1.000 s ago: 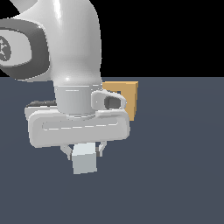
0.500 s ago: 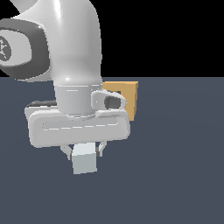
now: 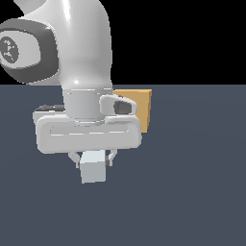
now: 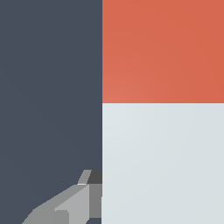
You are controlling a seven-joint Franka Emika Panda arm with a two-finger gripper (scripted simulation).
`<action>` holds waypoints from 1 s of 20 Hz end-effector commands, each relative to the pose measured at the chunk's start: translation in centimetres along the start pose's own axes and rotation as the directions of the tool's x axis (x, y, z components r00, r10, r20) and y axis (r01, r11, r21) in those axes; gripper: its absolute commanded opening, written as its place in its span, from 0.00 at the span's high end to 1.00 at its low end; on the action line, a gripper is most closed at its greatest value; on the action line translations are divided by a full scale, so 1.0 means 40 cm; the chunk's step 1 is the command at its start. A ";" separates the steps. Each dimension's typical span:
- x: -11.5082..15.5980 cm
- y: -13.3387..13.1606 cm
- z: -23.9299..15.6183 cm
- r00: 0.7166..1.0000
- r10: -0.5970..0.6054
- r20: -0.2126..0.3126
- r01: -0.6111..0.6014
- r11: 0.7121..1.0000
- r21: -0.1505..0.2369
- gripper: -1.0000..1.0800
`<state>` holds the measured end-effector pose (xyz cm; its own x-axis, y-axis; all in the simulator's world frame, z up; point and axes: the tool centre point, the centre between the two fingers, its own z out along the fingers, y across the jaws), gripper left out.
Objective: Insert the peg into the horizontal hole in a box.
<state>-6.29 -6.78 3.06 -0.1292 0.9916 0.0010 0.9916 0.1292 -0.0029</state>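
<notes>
End effector [image 3: 92, 159] is clamping the peg [image 3: 92, 166] above the bench [image 3: 192, 192], exterior view showing only its pale end with the box [image 3: 139, 108] behind the arm, wrist view revealing the orange-red end [image 4: 162, 50] and one finger [image 4: 74, 203].

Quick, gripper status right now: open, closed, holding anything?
Gripper: closed on the peg, its fingers against the bar's two sides.

A bare simulated test scene, no real room: a flat, untextured slate-blue counter [image 3: 192, 192] beneath the hand [image 3: 92, 161], with a plain black void behind.
</notes>
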 end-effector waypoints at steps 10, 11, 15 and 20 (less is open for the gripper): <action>0.121 0.033 -0.076 0.988 0.156 -0.001 -0.156 0.988 -0.004 1.00; 0.134 0.038 -0.083 0.985 0.173 -0.001 -0.173 0.985 -0.004 1.00; 0.185 0.059 -0.115 0.971 0.241 -0.001 -0.241 0.971 -0.004 1.00; 0.236 0.087 -0.148 0.950 0.311 -0.001 -0.311 0.950 -0.003 1.00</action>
<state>-4.40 2.43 8.44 0.1627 0.9867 0.0002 0.9867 -0.1627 -0.0029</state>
